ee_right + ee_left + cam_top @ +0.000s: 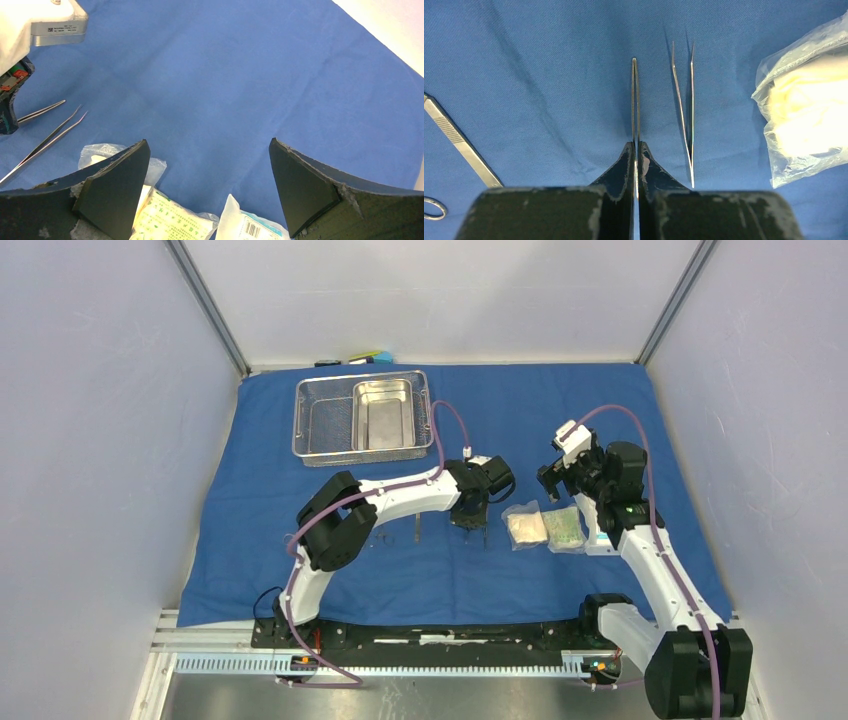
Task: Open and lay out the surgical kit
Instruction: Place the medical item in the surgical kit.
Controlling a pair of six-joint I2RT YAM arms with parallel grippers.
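The blue cloth (pixel 549 75) is spread flat. A slim instrument (pixel 635 100) is clamped in the closed left gripper (pixel 636 150), with tweezers (pixel 684 110) laid just right of it. Packets (pixel 527 527) are set beneath the wide-apart right gripper (pixel 210 185). The mesh tray (pixel 320 430), far beyond, appears emptied except for its pan (pixel 383 415). Only the held piece is judged left to place.

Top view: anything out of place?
Only the small yellow-blue object behind the tray, at the cloth's far edge; it doesn't look like kit. Nothing else looks spilled or askew.
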